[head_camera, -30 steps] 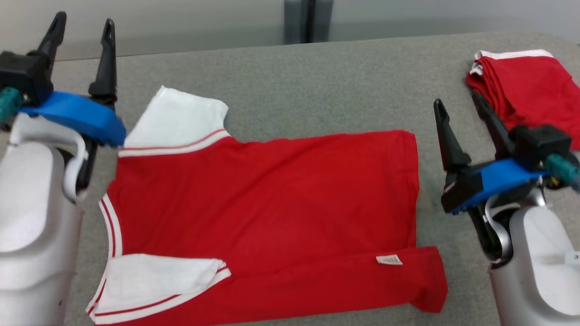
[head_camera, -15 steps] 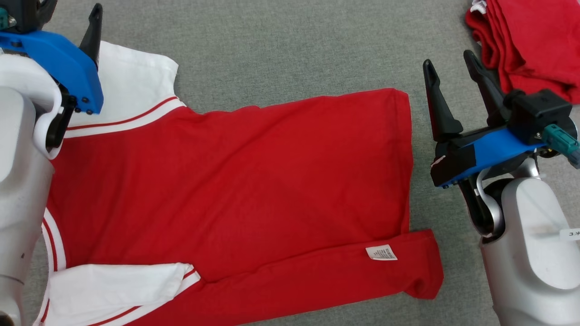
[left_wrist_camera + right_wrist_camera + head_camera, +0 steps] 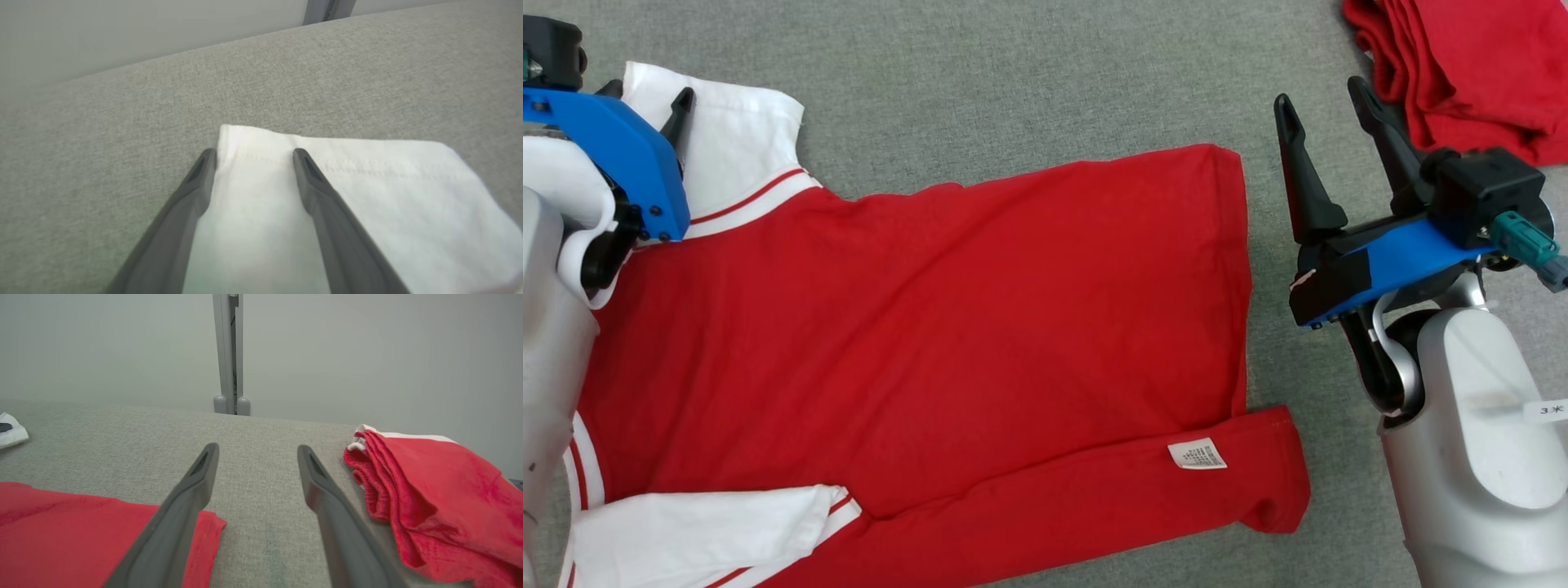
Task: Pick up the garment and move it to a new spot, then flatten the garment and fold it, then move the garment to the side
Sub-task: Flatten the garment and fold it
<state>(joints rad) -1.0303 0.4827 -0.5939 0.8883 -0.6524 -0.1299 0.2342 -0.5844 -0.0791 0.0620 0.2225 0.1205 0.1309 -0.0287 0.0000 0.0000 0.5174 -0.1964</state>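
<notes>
- Left gripper dropped over white sleeve: wide open, straddling its corner, holding nothing.
- Right gripper wide open, empty, beside garment.
- Pinch low, sleeve edge only.

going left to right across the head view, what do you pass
left gripper, open over the white sleeve → red shirt → right gripper, open, just past the shirt's hem → folded red pile
</notes>
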